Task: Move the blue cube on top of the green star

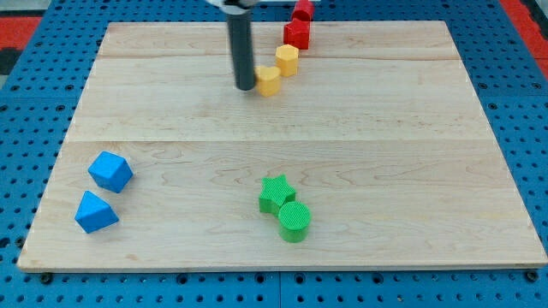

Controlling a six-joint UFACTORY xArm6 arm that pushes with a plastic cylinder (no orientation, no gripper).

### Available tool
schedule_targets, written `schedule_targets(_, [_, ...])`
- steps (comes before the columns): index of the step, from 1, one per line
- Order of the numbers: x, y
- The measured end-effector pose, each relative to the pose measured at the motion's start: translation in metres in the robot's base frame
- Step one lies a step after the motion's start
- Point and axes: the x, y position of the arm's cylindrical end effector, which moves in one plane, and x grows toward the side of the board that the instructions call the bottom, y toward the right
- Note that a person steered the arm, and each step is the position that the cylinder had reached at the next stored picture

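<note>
my tip (245, 87) carried nothing, touching yellow block (269, 81) | blue cube (110, 171) lay far down-left of tip, well apart from green star (276, 192) | push not begun

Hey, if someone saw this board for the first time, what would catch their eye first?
Probably the dark rod, my tip resting at the view's top beside a yellow block in a yellow-and-red line. Next, the blue cube and blue wedge-like block at bottom left, far from the green star touching a green cylinder.
</note>
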Motion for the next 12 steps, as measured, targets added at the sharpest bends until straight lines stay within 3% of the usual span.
schedule_targets(1, [0.005,0.023])
schedule_targets(2, [0.116,0.055])
schedule_targets(3, [0.197,0.119])
schedule_targets(4, [0.259,0.137])
schedule_targets(6, [0.246,0.033])
schedule_targets(7, [0.247,0.035])
schedule_targets(8, [0.278,0.044])
schedule_targets(10, [0.274,-0.194])
schedule_targets(11, [0.255,-0.183])
schedule_targets(12, [0.188,-0.207])
